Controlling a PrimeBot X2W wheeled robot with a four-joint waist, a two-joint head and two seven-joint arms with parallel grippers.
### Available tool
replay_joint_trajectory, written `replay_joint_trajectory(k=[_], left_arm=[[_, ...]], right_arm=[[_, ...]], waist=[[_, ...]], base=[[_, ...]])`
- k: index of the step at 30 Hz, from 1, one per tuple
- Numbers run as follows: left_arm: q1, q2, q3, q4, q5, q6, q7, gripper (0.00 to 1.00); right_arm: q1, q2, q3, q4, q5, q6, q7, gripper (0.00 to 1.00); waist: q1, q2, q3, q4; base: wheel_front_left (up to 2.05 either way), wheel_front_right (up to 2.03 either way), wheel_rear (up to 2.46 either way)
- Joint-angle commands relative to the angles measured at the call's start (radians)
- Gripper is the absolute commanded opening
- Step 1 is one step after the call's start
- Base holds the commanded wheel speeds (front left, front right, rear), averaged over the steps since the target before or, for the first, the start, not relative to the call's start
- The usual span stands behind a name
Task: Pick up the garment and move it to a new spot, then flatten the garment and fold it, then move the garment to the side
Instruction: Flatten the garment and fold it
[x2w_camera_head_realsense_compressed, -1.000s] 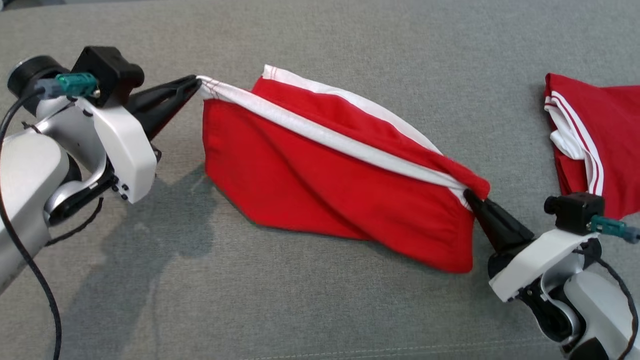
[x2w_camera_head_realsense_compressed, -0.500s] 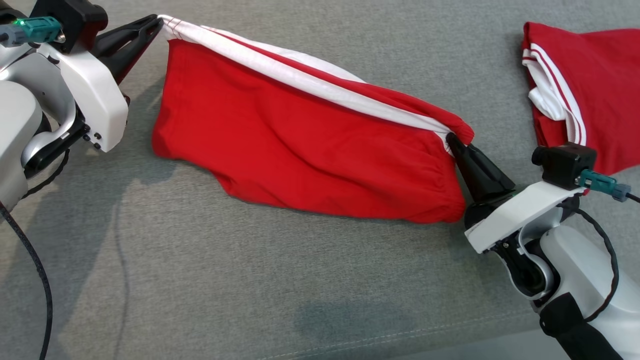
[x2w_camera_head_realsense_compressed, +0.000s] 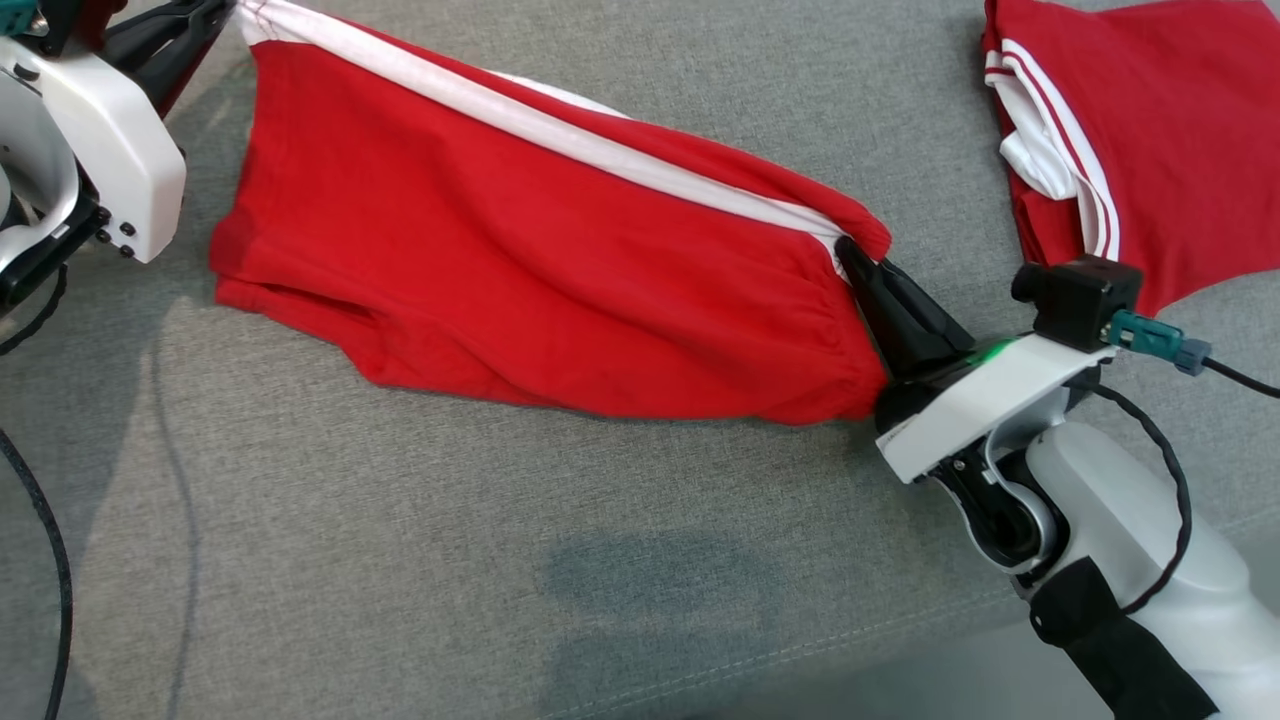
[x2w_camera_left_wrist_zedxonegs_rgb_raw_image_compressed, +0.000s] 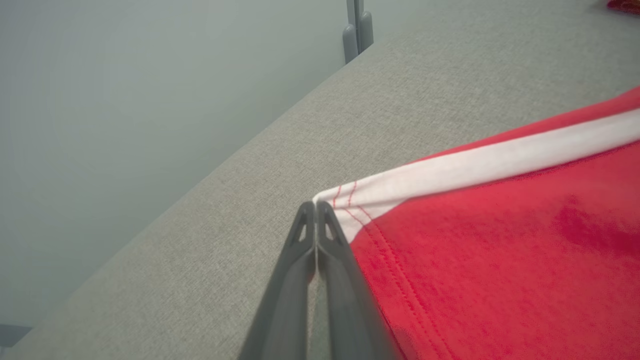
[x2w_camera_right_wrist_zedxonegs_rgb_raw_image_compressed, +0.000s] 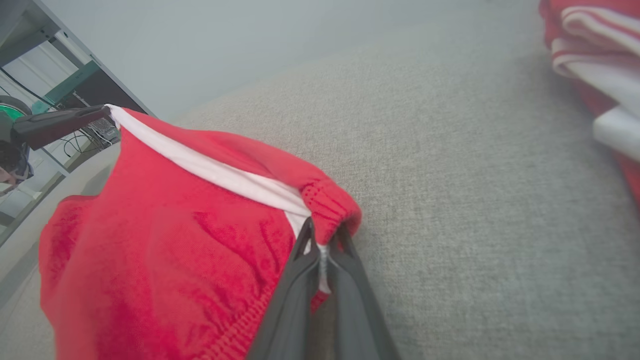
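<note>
Red fabric garment with a white side stripe (x2w_camera_head_realsense_compressed: 540, 290) is stretched taut between the two grippers, and its lower edge rests on the grey fabric-covered tabletop (x2w_camera_head_realsense_compressed: 400, 560). The left gripper (x2w_camera_left_wrist_zedxonegs_rgb_raw_image_compressed: 316, 207), fingers pressed together, pinches the white-striped hem corner at the head view's upper left. The right gripper (x2w_camera_head_realsense_compressed: 852, 258) is clamped on the gathered waistband end, right of centre. A second red garment with white stripes (x2w_camera_head_realsense_compressed: 1150, 120) lies folded at the upper right, apart from the held one.
</note>
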Motion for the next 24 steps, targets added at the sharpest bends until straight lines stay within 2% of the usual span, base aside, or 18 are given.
replay_joint_trajectory(k=[1,2,4,5,6,10,17,22,24], left_arm=[[-0.057,0.037,0.036,0.012,-0.006,0.002,0.004,0.0],[-0.055,0.034,0.036,0.013,-0.008,0.002,0.005,0.0],[-0.049,0.03,0.035,0.015,-0.01,0.002,0.006,0.03],[-0.044,0.027,0.035,0.016,-0.012,0.002,0.002,0.42],[-0.04,0.024,0.035,0.017,-0.014,0.002,-0.004,1.0],[-0.019,0.012,0.035,0.03,-0.027,0.002,-0.026,1.0],[0.059,-0.022,0.046,0.089,-0.074,0.002,-0.136,1.0],[0.163,-0.056,0.102,0.096,-0.099,0.006,-0.168,1.0],[0.213,-0.068,0.161,0.069,-0.096,0.016,-0.169,1.0]], right_arm=[[0.0,0.003,0.011,-0.005,0.004,0.0,-0.019,0.0],[-0.008,0.008,0.018,-0.007,0.002,0.0,-0.021,0.0],[-0.02,0.014,0.024,-0.006,0.004,0.0,-0.026,0.54],[-0.025,0.014,0.028,-0.004,0.003,0.0,-0.027,1.0],[-0.027,0.014,0.029,-0.002,0.006,0.0,-0.029,1.0],[-0.028,0.006,0.021,0.009,0.002,0.0,-0.035,1.0],[0.025,-0.027,-0.023,0.022,-0.003,0.0,-0.04,1.0],[0.089,-0.054,-0.083,0.015,-0.029,0.0,-0.04,1.0],[0.119,-0.056,-0.1,0.009,-0.04,0.0,-0.04,1.0]], waist=[[0.0,0.0,0.015,-0.011],[0.0,0.0,0.019,-0.012],[0.0,0.0,0.025,-0.013],[0.0,0.0,0.026,-0.012],[0.0,0.0,0.025,-0.01],[0.0,0.0,0.014,0.001],[0.0,0.0,-0.062,0.047],[0.0,0.0,-0.137,0.097],[0.0,0.0,-0.162,0.116]], base=[[0.0,0.0,0.0],[0.0,0.0,0.0],[0.0,0.0,0.0],[0.0,0.0,0.0],[0.0,0.0,0.0],[0.0,0.0,0.0],[0.0,0.0,0.0],[0.0,0.0,0.0],[0.0,0.0,0.0]])
